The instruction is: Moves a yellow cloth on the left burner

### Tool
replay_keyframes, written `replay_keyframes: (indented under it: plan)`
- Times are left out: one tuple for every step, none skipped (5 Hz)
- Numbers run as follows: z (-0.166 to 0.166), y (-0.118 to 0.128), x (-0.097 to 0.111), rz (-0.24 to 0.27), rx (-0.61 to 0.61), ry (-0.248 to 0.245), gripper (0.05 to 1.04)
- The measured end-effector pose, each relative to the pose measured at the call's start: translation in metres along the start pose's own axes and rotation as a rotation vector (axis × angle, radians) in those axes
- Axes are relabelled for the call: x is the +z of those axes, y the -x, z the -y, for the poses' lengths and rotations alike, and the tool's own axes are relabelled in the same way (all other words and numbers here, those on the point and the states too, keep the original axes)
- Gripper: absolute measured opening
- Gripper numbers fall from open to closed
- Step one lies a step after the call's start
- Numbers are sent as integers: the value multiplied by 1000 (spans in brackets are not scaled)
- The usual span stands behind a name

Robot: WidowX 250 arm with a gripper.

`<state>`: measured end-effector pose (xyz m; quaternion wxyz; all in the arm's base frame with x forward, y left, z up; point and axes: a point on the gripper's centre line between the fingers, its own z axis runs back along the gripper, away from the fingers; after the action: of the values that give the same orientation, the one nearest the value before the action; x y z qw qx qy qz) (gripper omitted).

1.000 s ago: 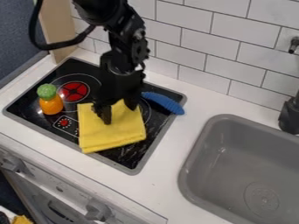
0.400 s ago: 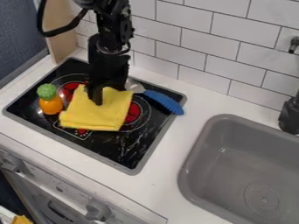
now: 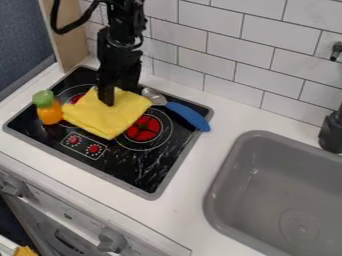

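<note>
Can see the dial panel [image 3: 83,146] and more of the right burner [image 3: 143,129] than before, then the yellow cloth [image 3: 107,116], slid back partly over the left burner [image 3: 77,98], beside the shifted toy bottle [image 3: 48,108], and the black gripper [image 3: 108,97] above, but cannot tell how open or whether gripping anything.

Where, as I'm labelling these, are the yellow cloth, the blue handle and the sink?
Yellow cloth [image 3: 112,116], camera view: middle of its upper face
Blue handle [image 3: 188,116], camera view: its middle
Sink [image 3: 275,182], camera view: bare floor of its basin
</note>
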<state>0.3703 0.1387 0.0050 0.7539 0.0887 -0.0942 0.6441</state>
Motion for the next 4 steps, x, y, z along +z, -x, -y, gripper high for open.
replay_keyframes:
  plan:
    - [14,-16,-4,-4,13,-16,1000]
    - [22,-28,-10,-20,33,-34,1001]
    - [21,-42,-15,-36,55,-60,1001]
    - [18,-56,-17,-42,91,-61,1001]
